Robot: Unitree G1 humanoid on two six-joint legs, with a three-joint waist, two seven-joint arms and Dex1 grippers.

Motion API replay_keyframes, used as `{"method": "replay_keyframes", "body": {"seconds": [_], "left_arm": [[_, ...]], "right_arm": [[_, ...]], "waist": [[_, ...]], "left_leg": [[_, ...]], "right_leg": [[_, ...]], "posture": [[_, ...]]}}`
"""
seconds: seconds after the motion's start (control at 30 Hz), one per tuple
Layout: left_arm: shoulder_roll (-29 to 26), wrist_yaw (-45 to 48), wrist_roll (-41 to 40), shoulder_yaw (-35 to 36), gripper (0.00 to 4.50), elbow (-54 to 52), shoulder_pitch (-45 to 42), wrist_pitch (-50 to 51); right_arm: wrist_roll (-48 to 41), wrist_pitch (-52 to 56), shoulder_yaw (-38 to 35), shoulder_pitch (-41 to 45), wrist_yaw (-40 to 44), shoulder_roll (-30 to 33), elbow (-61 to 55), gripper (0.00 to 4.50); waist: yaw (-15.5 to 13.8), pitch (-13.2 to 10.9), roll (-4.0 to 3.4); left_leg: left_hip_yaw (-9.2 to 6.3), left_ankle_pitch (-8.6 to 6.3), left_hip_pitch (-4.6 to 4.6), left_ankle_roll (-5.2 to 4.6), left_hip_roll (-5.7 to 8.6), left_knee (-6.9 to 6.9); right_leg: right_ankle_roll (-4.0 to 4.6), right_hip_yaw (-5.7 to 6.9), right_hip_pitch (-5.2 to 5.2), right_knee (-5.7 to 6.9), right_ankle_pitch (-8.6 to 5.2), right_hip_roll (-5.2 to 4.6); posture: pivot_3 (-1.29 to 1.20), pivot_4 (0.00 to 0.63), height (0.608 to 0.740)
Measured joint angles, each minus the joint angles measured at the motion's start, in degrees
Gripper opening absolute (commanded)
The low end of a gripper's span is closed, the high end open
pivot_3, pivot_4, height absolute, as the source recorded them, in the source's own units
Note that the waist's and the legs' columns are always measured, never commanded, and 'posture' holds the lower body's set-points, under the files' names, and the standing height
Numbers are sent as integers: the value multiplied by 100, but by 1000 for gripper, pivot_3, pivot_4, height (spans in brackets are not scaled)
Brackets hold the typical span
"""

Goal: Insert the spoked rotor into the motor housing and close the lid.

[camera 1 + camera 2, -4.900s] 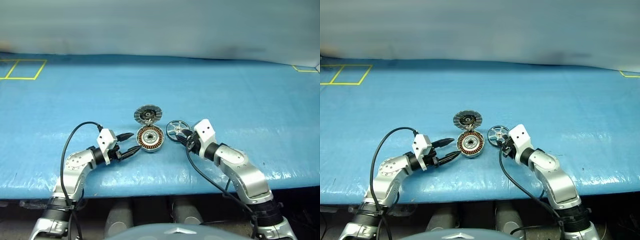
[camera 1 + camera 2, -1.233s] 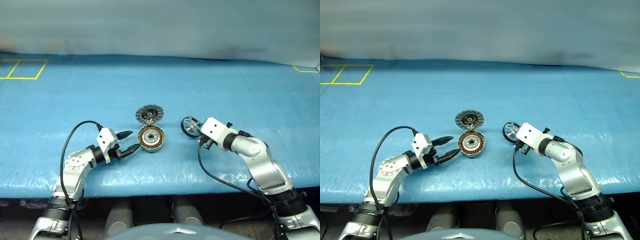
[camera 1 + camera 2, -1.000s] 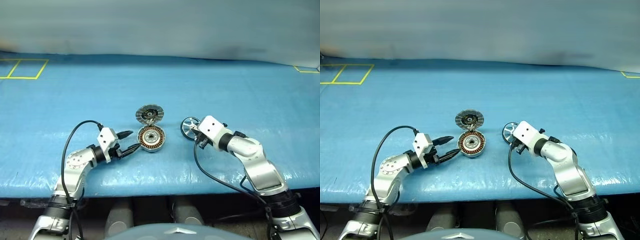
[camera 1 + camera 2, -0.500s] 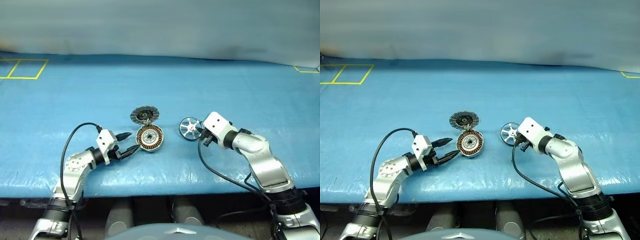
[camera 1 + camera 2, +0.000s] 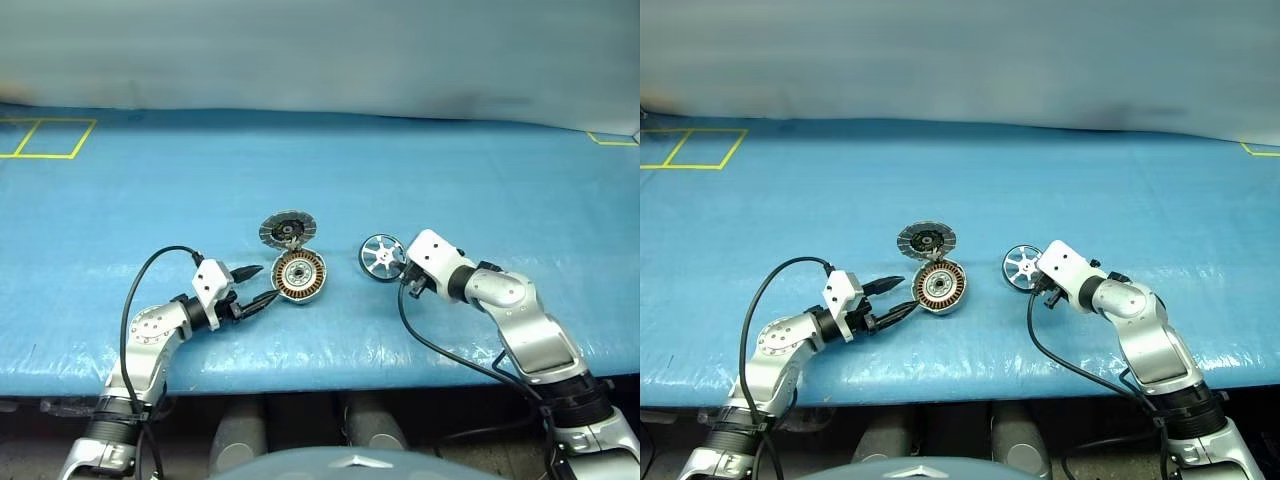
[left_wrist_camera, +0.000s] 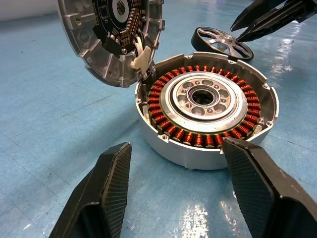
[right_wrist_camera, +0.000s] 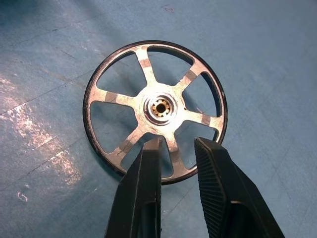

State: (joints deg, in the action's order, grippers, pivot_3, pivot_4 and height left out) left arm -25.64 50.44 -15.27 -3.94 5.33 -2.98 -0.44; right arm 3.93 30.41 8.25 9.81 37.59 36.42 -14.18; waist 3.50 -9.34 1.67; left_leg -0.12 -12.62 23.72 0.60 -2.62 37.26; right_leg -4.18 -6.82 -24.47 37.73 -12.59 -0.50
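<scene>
- Right wrist view is showing the right gripper [image 7: 174, 148] with its fingers nearly together over the near rim of the rotor [image 7: 155, 108], one spoke sitting in the gap; whether they are actually pinching it cannot be told.
- Compared with a few seconds ago, the rotor is now sitting tilted on the blue mat [image 5: 470, 180], well apart from the housing [image 5: 300, 275] on its right, whereas it was just beside the housing then.
- Lid [image 5: 287, 229] is tilting differently than a second ago and is leaning a little to the left, standing open at the housing's far edge, seemingly joined by a white clip.
- Left gripper [image 5: 258, 286] is waiting with fingers apart just left of the housing, gripping nothing, as it was before.
- Insertion is, by my judgement, getting no closer: the rotor is drifting away from the cup and needing a surer grasp.
- Mat is covering the whole table, wrinkled and glossy; yellow tape squares [image 5: 45, 138] are marking the far left corner, and a pale wall is running behind the far edge.
</scene>
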Motion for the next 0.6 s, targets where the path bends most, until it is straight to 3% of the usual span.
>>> {"method": "replay_keyframes", "body": {"seconds": [0.2, 0.37, 0.6], "left_arm": [[-2, -8, 1, 1, 3171, 0, 4, 2], [-3, -9, 2, -2, 3171, 0, -5, 1], [-25, 0, 2, -4, 3171, -1, -19, 2]], "right_arm": [[-21, -141, 38, 12, -5, -98, 332, 1101], [-32, -289, 23, 69, -43, -204, 562, 19], [-109, -228, -79, -52, -200, -332, 444, 19]], "waist": [[0, 0, 0], [1, 1, 1], [2, 1, 1]], "left_leg": [[1, 0, -1, 0, 0, 0], [0, 0, -3, 0, 0, 1], [0, 0, -3, 0, 0, 0]], "right_leg": [[0, 0, 1, 0, 0, 0], [0, 0, 3, 0, 0, 0], [0, 0, 2, 1, 0, 0]], "posture": [[0, 150, 740], [0, 150, 740], [0, 150, 740]]}}
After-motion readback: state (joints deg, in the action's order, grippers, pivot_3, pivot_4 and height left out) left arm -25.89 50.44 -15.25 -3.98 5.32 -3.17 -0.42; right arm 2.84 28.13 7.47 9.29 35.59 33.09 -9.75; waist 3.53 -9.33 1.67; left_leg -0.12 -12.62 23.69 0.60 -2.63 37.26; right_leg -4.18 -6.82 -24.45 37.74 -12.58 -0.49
